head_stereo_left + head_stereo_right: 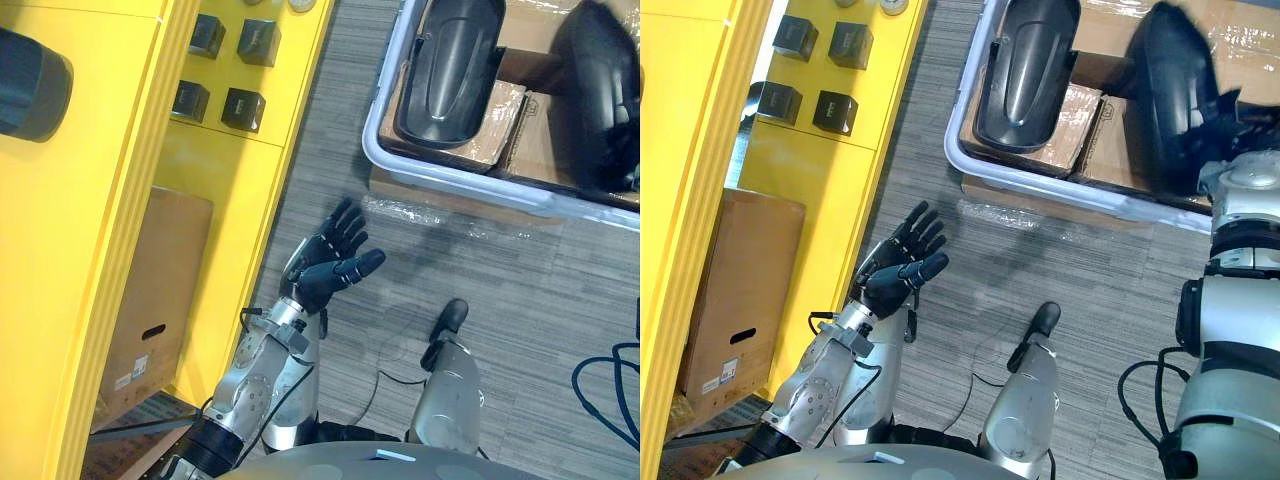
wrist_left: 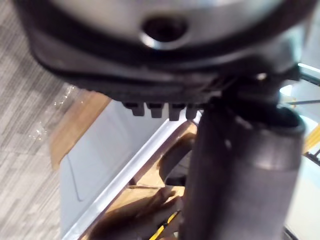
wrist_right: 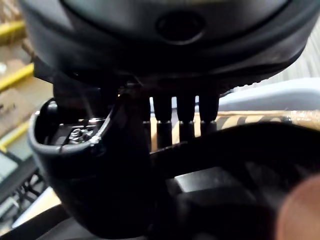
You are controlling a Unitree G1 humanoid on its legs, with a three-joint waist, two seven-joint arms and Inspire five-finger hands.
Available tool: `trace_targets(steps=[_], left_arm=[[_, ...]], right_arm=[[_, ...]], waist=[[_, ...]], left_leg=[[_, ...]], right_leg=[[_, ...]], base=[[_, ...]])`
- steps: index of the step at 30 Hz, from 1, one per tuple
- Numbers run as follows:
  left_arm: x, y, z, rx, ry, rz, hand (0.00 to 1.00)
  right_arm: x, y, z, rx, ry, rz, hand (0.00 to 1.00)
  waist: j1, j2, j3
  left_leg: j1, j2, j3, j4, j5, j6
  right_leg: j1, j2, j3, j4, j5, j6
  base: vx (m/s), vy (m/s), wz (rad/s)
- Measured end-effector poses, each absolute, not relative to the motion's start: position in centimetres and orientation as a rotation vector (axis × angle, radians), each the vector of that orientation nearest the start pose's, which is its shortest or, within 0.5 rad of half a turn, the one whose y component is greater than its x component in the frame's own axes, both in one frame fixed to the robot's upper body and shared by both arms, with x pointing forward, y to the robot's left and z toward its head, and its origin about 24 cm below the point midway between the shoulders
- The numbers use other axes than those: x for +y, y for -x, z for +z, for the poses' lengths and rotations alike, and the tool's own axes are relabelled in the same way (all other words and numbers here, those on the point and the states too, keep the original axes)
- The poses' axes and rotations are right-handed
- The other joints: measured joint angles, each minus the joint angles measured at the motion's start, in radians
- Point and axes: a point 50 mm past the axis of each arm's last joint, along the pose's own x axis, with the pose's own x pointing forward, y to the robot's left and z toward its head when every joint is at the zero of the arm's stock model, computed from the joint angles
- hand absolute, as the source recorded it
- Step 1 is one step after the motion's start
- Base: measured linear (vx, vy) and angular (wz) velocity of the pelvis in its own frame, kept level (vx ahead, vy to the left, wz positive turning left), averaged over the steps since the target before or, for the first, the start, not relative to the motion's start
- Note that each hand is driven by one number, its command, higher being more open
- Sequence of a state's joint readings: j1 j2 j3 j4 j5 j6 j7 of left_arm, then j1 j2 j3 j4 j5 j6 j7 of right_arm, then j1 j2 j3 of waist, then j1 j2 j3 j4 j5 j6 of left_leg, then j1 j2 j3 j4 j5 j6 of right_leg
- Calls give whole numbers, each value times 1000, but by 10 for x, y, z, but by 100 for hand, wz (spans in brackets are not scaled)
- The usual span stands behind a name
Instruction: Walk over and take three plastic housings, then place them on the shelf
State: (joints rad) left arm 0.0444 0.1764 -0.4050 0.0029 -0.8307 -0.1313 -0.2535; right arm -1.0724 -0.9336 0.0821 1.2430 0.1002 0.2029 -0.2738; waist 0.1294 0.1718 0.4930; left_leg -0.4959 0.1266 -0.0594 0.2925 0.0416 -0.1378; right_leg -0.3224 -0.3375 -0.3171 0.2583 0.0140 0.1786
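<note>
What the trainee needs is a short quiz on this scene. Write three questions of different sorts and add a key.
1. True or false: the left hand is holding a black part.
2. How many black housings show in the bin? A: one. B: two. C: four.
3. Fill in the missing word: the small black boxes sit on the ___ shelf.

Key: 1 false, the left hand is open and holds nothing; 2 B; 3 yellow.
</note>
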Motion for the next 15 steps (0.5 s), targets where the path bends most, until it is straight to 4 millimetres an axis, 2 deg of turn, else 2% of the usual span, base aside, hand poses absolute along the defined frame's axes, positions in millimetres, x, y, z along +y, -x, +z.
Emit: trace_targets(steps=[5, 10, 13, 15], left_arm=[[103, -221, 43, -12, 664, -499, 100], [116, -215, 52, -54, 649, -475, 100], [122, -215, 54, -52, 616, -477, 100], [123, -216, 55, -51, 582, -492, 100]], right_arm=[[-406, -333, 206, 285, 437, -910, 0], [-403, -331, 186, 352, 423, -897, 0], [-397, -331, 171, 365, 444, -901, 0], [-385, -335, 161, 330, 453, -893, 0]], waist=[[0, -15, 2], [-10, -42, 7], [-26, -75, -8], [-36, -105, -30]], left_leg=[[71, 6, 2, -63, 24, -6], [198, 8, 21, -208, 87, -11], [267, 11, 37, -284, 111, -13], [317, 22, 57, -344, 128, -15]], right_leg=[[52, 8, -3, -21, -4, -8], [129, 14, -3, -70, 1, -2], [167, 19, -1, -94, 6, 7], [188, 31, 8, -117, 10, 10]], base=[[-8, -36, 3], [12, -39, -2], [74, -29, -8], [79, -35, -18]])
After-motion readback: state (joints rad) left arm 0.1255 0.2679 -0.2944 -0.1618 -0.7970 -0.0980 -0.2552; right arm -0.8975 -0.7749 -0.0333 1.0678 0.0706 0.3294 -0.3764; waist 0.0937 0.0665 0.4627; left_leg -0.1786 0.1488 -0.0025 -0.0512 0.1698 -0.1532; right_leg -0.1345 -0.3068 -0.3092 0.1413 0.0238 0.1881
